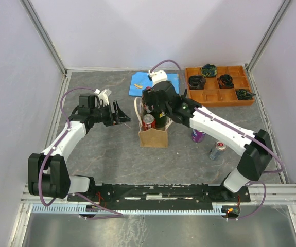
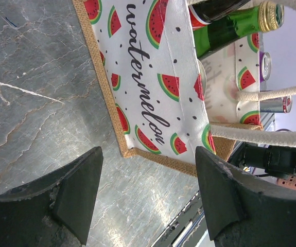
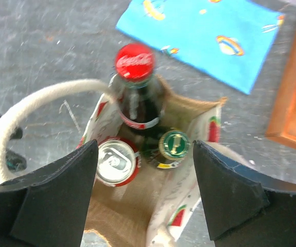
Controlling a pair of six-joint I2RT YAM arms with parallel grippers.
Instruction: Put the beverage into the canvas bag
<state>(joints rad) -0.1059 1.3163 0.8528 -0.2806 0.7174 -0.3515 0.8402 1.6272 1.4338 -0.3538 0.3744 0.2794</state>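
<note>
L: left gripper [image 2: 148, 154] hung just left of the canvas bag [image 1: 153, 138]; jaws wide apart, empty | R: right gripper [image 3: 145, 154] hovered over the bag's mouth; jaws spread, empty | BAG: cola bottle [image 3: 136, 98], red can [image 3: 116, 162], green bottle [image 3: 173, 145] stood inside

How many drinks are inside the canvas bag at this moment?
3, standing in the canvas bag: a red-capped cola bottle, a red can beside it, and a gold-capped green bottle next to the can. Anything lying lower may be hidden.
</note>
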